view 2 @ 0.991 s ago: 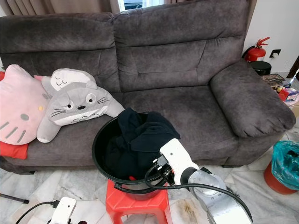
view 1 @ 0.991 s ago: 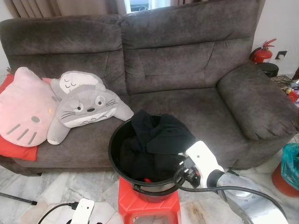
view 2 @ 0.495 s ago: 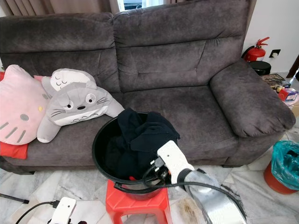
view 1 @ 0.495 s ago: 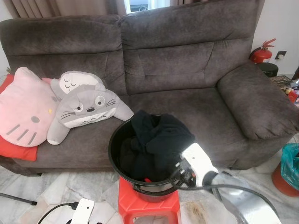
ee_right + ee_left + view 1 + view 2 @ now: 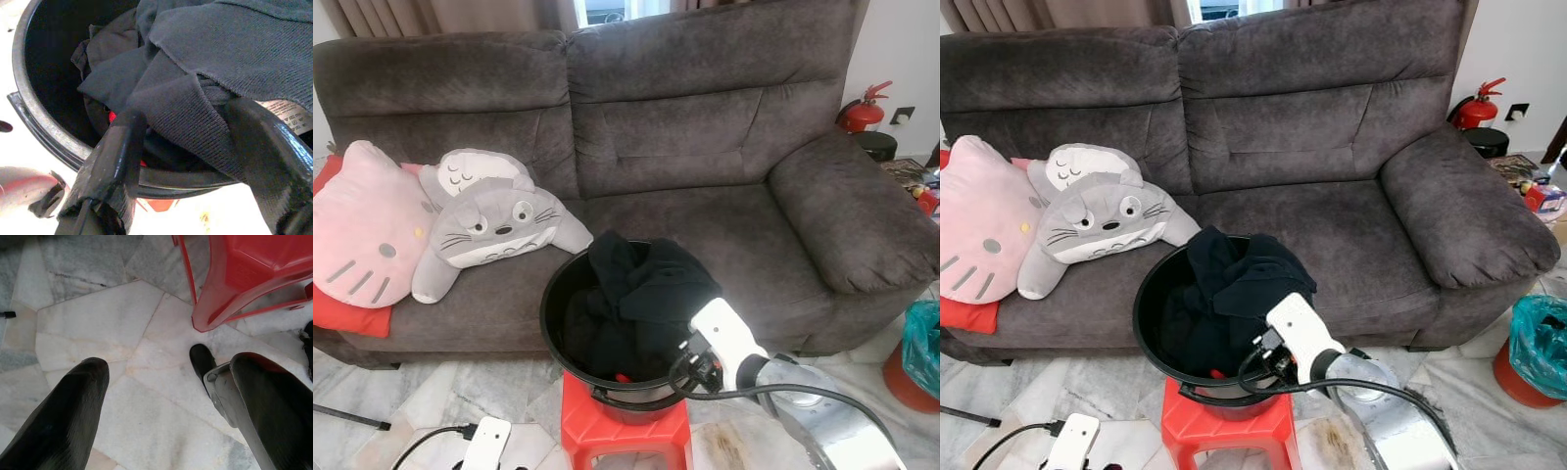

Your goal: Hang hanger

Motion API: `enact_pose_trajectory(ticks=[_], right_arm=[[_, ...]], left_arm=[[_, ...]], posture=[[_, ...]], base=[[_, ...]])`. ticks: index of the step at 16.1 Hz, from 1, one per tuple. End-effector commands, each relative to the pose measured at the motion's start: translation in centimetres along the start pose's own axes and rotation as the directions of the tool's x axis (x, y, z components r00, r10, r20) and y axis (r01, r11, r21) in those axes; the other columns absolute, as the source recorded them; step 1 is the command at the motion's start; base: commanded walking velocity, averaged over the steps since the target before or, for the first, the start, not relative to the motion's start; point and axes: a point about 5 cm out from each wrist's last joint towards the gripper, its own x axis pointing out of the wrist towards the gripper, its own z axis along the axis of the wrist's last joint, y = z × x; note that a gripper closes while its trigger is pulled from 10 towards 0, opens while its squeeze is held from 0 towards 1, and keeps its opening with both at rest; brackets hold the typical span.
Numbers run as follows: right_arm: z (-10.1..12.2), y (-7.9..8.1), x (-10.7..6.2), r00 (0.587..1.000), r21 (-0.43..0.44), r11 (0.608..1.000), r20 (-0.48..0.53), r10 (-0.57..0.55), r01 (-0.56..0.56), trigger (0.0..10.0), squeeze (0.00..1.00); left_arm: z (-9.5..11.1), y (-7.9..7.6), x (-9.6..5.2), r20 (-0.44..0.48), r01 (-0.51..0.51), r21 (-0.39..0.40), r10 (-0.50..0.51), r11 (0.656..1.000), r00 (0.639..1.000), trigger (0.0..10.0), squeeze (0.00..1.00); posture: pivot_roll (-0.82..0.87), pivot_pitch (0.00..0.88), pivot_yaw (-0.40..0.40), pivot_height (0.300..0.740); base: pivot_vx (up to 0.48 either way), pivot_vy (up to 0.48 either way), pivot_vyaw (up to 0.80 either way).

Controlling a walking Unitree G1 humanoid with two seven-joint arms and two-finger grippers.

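A black bucket (image 5: 553, 294) stands on a red stool (image 5: 607, 436) in front of the sofa, heaped with black clothes (image 5: 646, 289). A small red piece (image 5: 111, 116) shows deep under the clothes. My right arm's white wrist (image 5: 722, 333) is at the bucket's near right rim. In the right wrist view the right gripper (image 5: 190, 142) is open, its fingers (image 5: 120, 147) on either side of a fold of dark cloth (image 5: 181, 107). My left gripper (image 5: 166, 377) hangs open over the marble floor beside the stool (image 5: 244, 279), holding nothing.
A dark grey sofa (image 5: 705, 147) fills the back, with a pink cat cushion (image 5: 362, 225) and a grey plush (image 5: 494, 225) on its left seat. At the right are a red fire extinguisher (image 5: 864, 113) and a teal bag (image 5: 922, 343). Marble floor (image 5: 440, 392) lies around the stool.
My right wrist has shifted a little left and in toward the bucket's rim. Bucket, clothes and left arm stay put.
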Motion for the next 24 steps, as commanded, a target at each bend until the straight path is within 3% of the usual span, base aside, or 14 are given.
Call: enact_pose_trajectory(ticks=[1, 7, 12, 16, 24], right_arm=[[0.8, 0.7, -0.1, 0.999, -0.027, 0.999, 0.036, 0.04, -0.039, 10.0, 0.0], [1.7, 1.9, -0.8, 0.989, -0.097, 0.987, 0.063, 0.132, -0.125, 10.0, 0.0], [1.3, 2.2, -1.1, 0.987, -0.094, 0.984, 0.052, 0.155, -0.15, 10.0, 0.0], [1.2, 0.4, -1.0, 0.999, -0.051, 0.999, 0.044, 0.006, -0.003, 10.0, 0.0], [1.1, 0.9, -0.8, 0.999, -0.042, 0.999, 0.041, 0.036, -0.035, 10.0, 0.0]], left_arm=[[-0.4, 0.3, -0.1, -0.019, -0.005, 0.019, 0.005, 1.0, 1.0, 10.0, 0.0], [-0.6, 0.4, -0.2, -0.026, -0.006, 0.02, 0.007, 1.0, 1.0, 10.0, 0.0], [-0.5, 0.4, -0.1, -0.024, -0.003, 0.019, 0.003, 1.0, 1.0, 10.0, 0.0], [-0.6, 0.4, -0.2, -0.024, -0.005, 0.019, 0.005, 1.0, 1.0, 10.0, 0.0], [-0.5, 0.3, -0.1, -0.022, -0.004, 0.02, 0.004, 1.0, 1.0, 10.0, 0.0]], posture=[[-0.17, 0.0, 0.102, 0.74], [-0.17, 0.0, 0.102, 0.74], [-0.17, 0.0, 0.103, 0.74], [-0.17, 0.0, 0.103, 0.74], [-0.17, 0.0, 0.103, 0.74]], base=[[0.0, 0.0, 0.0], [0.0, 0.0, 0.0], [0.0, 0.0, 0.0], [0.0, 0.0, 0.0], [0.0, 0.0, 0.0]])
